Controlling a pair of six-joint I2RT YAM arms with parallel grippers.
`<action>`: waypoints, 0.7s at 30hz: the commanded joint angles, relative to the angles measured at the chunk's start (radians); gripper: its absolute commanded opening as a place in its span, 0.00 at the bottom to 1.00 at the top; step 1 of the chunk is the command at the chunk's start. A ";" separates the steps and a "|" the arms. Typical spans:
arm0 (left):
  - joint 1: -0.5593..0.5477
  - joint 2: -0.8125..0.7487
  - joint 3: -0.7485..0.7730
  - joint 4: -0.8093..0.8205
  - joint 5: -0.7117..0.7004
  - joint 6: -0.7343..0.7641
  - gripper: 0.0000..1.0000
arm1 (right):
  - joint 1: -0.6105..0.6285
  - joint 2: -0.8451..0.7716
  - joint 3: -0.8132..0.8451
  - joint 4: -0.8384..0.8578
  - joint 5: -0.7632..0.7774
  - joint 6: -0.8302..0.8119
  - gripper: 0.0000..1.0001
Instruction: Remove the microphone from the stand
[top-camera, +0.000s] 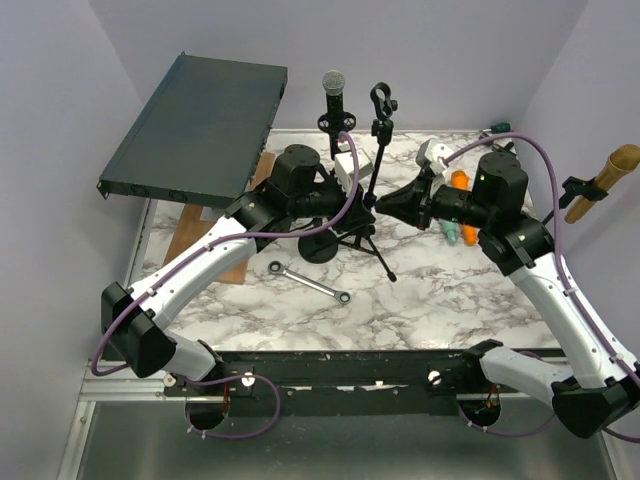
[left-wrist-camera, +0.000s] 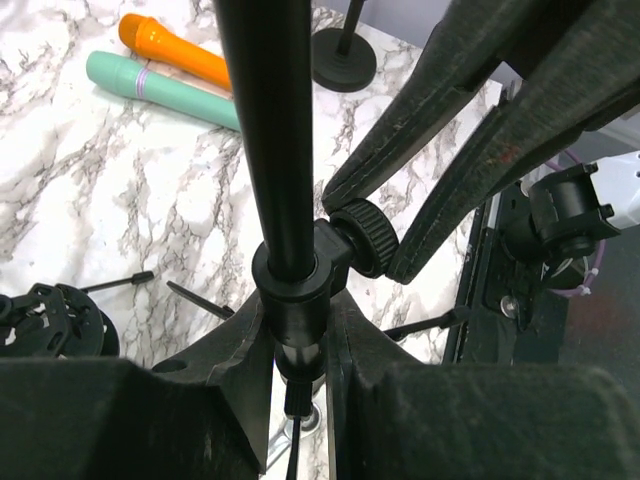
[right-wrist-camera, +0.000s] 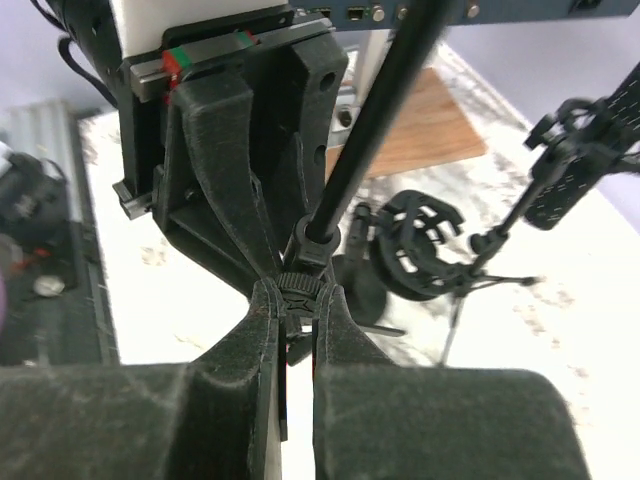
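Observation:
A black microphone (top-camera: 333, 85) with a silver mesh head stands upright in a shock mount (top-camera: 335, 122) on a round-base stand (top-camera: 322, 245) at the back centre. Just right of it is a thin tripod stand (top-camera: 372, 165) with an empty clip on top. My left gripper (top-camera: 357, 197) is shut on that stand's pole at its collar (left-wrist-camera: 290, 282). My right gripper (top-camera: 380, 203) is shut on the ribbed knob (right-wrist-camera: 300, 285) at the same joint, facing the left gripper. The knob also shows in the left wrist view (left-wrist-camera: 368, 238). Neither gripper touches the microphone.
A silver wrench (top-camera: 310, 282) lies in front of the stands. A dark rack unit (top-camera: 200, 125) leans at the back left over a wooden board (top-camera: 236, 268). Orange (left-wrist-camera: 175, 50) and teal (left-wrist-camera: 160, 88) microphones lie on the right. A gold microphone (top-camera: 603, 178) hangs in a clip beyond the right edge.

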 joint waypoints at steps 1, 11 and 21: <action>-0.012 -0.040 0.008 0.044 0.094 -0.002 0.00 | 0.043 -0.010 0.098 -0.099 0.299 -0.378 0.01; -0.008 -0.027 0.020 0.030 0.102 0.016 0.00 | 0.125 -0.025 0.137 -0.116 0.507 -0.589 0.11; -0.005 -0.037 -0.009 0.035 0.087 0.042 0.00 | 0.071 -0.079 0.184 -0.047 0.307 -0.094 0.81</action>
